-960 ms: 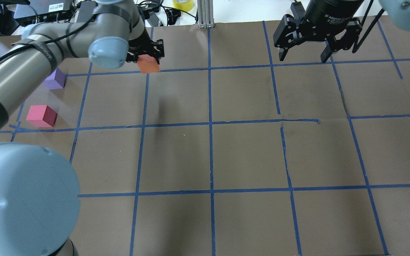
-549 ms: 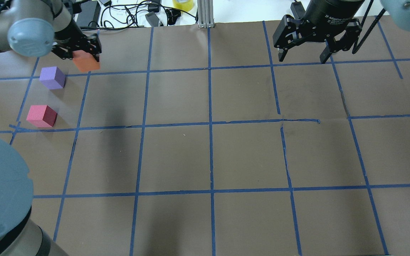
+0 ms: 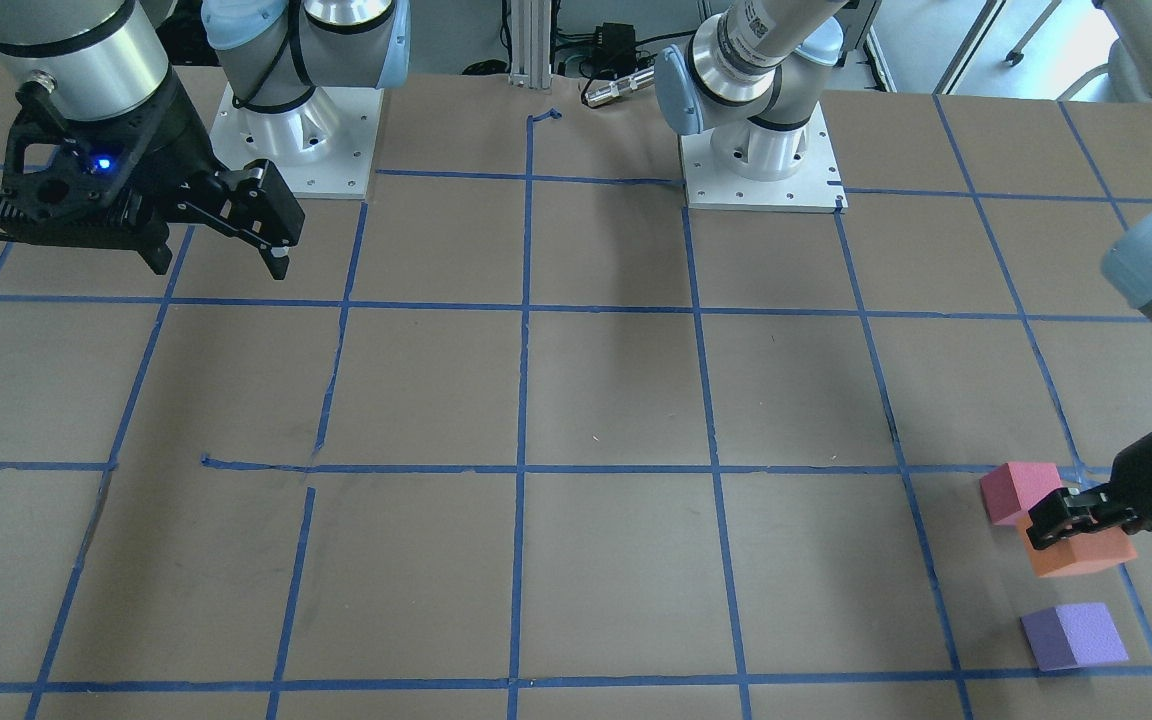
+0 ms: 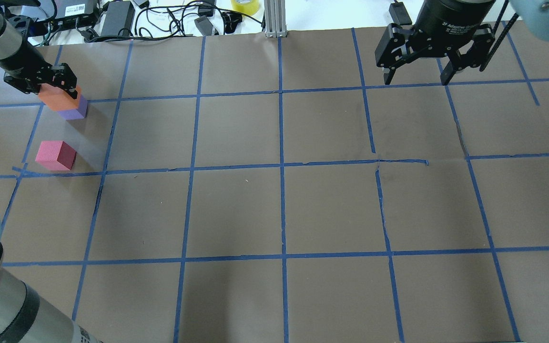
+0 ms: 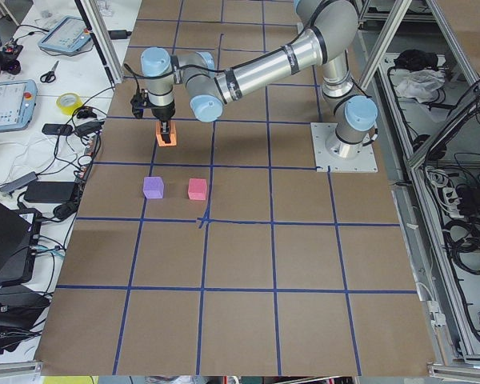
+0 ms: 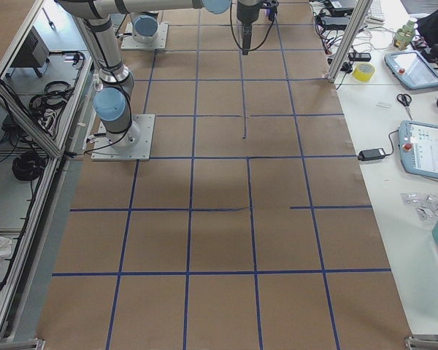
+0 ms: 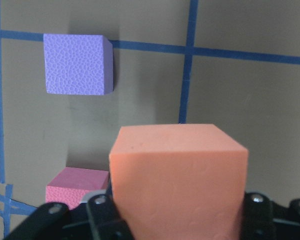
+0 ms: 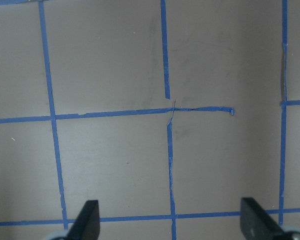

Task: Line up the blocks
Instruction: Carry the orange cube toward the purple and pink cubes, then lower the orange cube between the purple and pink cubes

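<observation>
over the bench [image 4: 279, 209], the right jaws hang spread wide and empty by the far edge. the left jaws, over the far left corner, pinch the orange block [image 4: 54, 97] clear of the surface, near the purple block [image 3: 1074, 635] and pinkish-red block [image 4: 55, 155], which rest apart. the carrying step looks in hand. next, lowering it in line with both, nudging neither.
</observation>
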You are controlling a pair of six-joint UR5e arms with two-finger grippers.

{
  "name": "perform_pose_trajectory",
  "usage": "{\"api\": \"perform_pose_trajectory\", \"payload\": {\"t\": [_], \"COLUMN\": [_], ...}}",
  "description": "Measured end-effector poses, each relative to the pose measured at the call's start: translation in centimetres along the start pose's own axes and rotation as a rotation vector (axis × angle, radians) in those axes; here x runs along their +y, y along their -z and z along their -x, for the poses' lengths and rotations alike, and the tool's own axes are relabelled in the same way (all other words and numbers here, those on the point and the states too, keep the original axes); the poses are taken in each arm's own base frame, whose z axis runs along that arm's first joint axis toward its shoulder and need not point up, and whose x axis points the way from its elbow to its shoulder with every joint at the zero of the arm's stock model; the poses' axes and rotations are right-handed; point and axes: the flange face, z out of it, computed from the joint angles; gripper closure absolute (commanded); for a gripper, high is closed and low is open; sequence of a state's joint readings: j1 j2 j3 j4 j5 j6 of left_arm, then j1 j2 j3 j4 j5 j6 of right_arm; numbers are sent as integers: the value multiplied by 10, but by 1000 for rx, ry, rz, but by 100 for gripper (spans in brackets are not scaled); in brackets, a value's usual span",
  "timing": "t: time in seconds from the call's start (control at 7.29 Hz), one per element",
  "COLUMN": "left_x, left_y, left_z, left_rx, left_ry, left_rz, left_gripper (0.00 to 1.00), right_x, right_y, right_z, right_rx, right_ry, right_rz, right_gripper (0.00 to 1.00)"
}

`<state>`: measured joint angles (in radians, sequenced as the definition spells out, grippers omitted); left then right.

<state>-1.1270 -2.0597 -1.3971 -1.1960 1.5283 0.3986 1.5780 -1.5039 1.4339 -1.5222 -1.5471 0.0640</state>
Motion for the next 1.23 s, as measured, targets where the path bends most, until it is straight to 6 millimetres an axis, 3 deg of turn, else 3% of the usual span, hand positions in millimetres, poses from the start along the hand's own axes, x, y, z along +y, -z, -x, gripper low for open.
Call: {"api": "perform_pose_trajectory", "payload": {"t": [0.41, 0.69, 1.23], "left_x": [7, 3, 4], "left_y": [-33, -63, -87], "left_z": [67, 78, 78], "left_rx": [15, 17, 38], "left_ry": [-48, -34, 24], "left_rz": [22, 27, 43], "left_gripper": [100, 100, 100], "right_x": [1, 2, 2], "right_y": [1, 3, 3], "right_z": [-1, -1, -1], "right_rx": [5, 4, 3], "right_ry": [-6, -5, -7], "right_rz": [0, -6, -8], "right_gripper": [0, 0, 0]}}
